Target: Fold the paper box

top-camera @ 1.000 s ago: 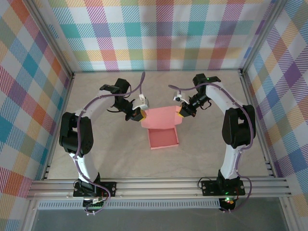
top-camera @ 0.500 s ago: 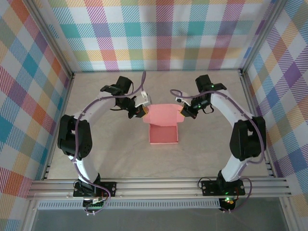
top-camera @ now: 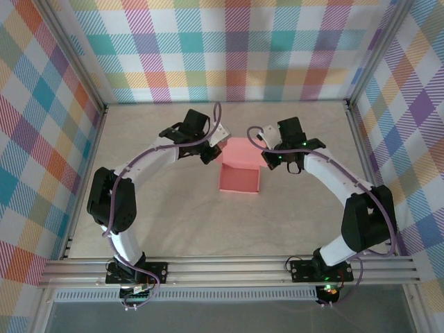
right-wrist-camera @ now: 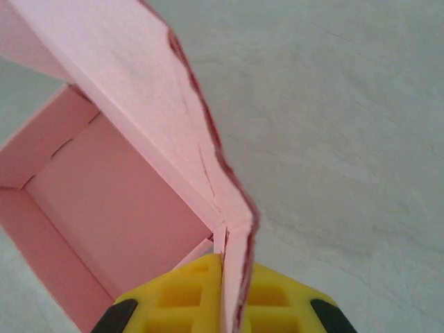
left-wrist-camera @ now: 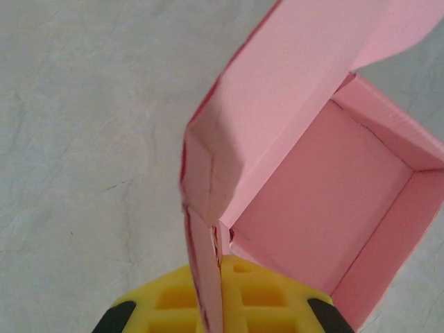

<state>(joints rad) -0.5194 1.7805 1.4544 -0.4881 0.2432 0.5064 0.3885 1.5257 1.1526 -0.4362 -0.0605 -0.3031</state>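
The paper box (top-camera: 240, 180) is a salmon-pink open tray on the table's middle, its lid (top-camera: 239, 151) raised along the far side. My left gripper (top-camera: 212, 150) is shut on the lid's left side flap. My right gripper (top-camera: 268, 159) is shut on the lid's right side flap. In the left wrist view the yellow pads (left-wrist-camera: 166, 302) of the left gripper (left-wrist-camera: 220, 281) pinch the thin flap edge, with the box's (left-wrist-camera: 326, 201) hollow inside at right. In the right wrist view the right gripper (right-wrist-camera: 223, 281) clamps the other flap, and the box (right-wrist-camera: 118, 208) opens at left.
The pale marbled tabletop (top-camera: 166, 208) lies bare round the box. Checked cloth walls (top-camera: 229, 48) and aluminium frame posts close in the back and both sides. A metal rail (top-camera: 229, 267) runs along the near edge by the arm bases.
Both arms have reached farther from their bases and closer together, holding the lid's flaps. The lid is still held up, and the whole box has slid toward the far side.
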